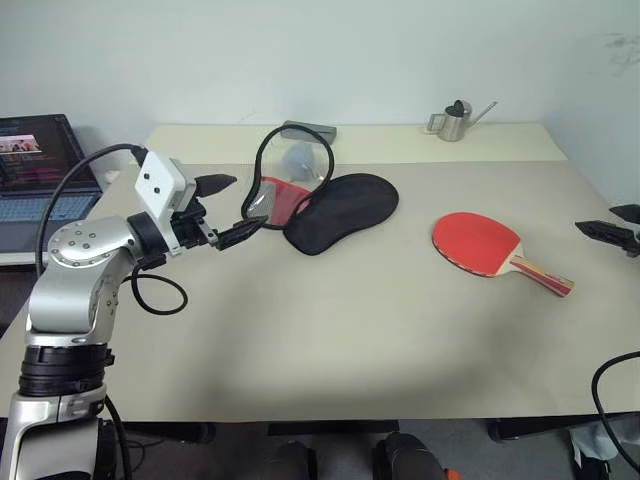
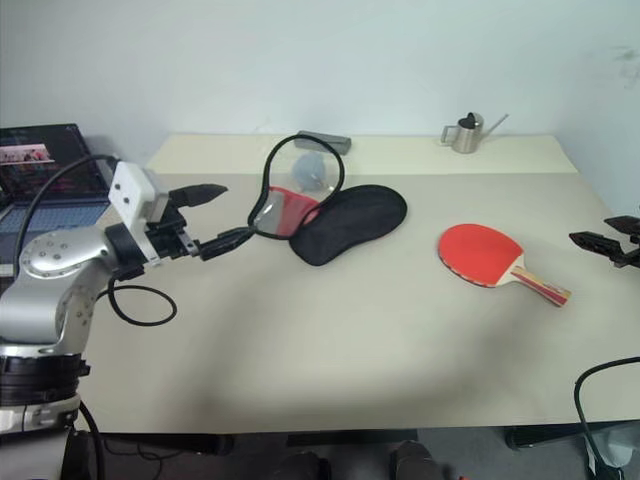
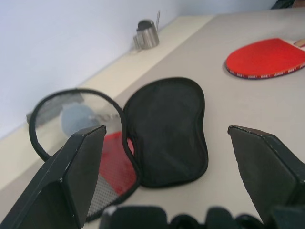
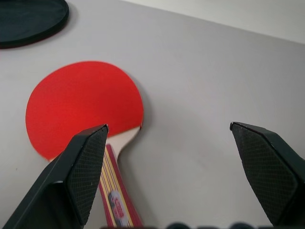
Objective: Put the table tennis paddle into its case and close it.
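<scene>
Item 1: the beige rectangular table [image 1: 330, 330] carries all task objects.

Item 2: the paddle-shaped soft fabric case [image 1: 340, 212] lies unzipped and spread open at the far centre-left of the table. Its black half lies flat, to the right. Its other half, a black-rimmed flap with a see-through mesh panel [image 1: 292, 160], stands raised to the left, with red fabric showing at its base. The case holds nothing.

Item 3: the table tennis paddle with round red rubber face and light wooden handle striped red [image 1: 490, 247] lies flat on the table, well apart from the case and to its right. The handle points toward the near right.

Item 4: the left gripper [image 1: 227, 209], 2 black fingers on a silver arm, hovers above the table just left of the case. Its fingers are spread wide with nothing between them; the lower fingertip sits close to the raised flap's rim, and contact cannot be confirmed.

Item 5: the right gripper [image 4: 169, 138] is at the far right edge of the scene, near the paddle's handle end. Its fingers stand wide apart and empty.

Item 6: a small metal watering can [image 1: 457, 121] stands at the far edge of the table. An open laptop [image 1: 35, 180] sits off the table's left.
</scene>
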Motion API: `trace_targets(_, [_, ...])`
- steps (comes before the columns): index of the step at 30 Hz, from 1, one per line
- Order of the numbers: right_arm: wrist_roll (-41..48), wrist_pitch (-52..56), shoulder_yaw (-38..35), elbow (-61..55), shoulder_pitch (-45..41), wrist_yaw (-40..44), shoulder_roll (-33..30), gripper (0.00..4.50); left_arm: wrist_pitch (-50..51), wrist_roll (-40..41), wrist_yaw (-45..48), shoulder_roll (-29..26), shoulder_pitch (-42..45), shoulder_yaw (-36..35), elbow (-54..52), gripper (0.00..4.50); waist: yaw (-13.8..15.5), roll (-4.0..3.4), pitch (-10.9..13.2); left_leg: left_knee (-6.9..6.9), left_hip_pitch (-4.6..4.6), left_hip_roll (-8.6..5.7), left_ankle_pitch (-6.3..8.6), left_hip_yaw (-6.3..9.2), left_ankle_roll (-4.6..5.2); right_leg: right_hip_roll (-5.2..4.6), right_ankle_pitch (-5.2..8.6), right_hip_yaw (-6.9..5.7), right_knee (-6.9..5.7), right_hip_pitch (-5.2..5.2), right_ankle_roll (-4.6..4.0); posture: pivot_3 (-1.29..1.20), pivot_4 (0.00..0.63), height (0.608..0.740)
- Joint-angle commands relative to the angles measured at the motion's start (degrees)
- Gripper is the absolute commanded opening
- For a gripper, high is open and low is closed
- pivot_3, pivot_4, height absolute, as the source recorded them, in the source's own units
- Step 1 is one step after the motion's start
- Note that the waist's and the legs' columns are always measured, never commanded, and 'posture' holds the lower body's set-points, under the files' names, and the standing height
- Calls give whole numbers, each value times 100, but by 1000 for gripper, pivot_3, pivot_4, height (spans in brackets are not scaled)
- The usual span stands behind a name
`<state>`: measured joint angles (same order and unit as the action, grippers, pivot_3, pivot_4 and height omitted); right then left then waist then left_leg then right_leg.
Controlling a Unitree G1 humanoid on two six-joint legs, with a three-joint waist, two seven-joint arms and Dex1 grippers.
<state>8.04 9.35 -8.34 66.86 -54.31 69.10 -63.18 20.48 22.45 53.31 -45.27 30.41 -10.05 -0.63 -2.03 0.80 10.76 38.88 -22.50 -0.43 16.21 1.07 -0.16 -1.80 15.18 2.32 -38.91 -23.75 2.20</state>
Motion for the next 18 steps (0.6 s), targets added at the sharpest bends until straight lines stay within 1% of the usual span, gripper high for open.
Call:
trace_targets(1, [77,-14,-142,-427,123,209,-226,4489,-353,-156,91,-61,208,25,289,4500,6,0,0,0,1,0,0,-1,0,0,0,1,0,0,0,0,150,740])
trace_targets(3, [127,10,-191,-593,255,241,-216,4489,-544,-236,130,-30,261,75,501,4500,8,0,0,2,1,-1,0,1,0,5,0,-1,-1,1,0,0,150,740])
trace_targets(6, [351,321,-342,-1135,536,333,-118,4489,-635,-273,73,52,366,69,713,4500,16,0,0,3,0,-2,0,0,0,11,0,0,-1,2,0,0,150,740])
trace_targets(10, [839,1048,-448,-2551,1045,468,232,4489,-733,-236,255,-32,360,29,821,4500,-1,0,0,3,1,4,0,0,0,8,0,2,-3,1,0,0,150,740])
trace_targets(18, [1540,2037,-544,-4751,1689,-70,1061,4489,-677,-94,343,-303,-6,-320,744,4500,1,-1,0,5,1,8,1,5,0,6,-2,1,-5,-1,-2,0,150,740])
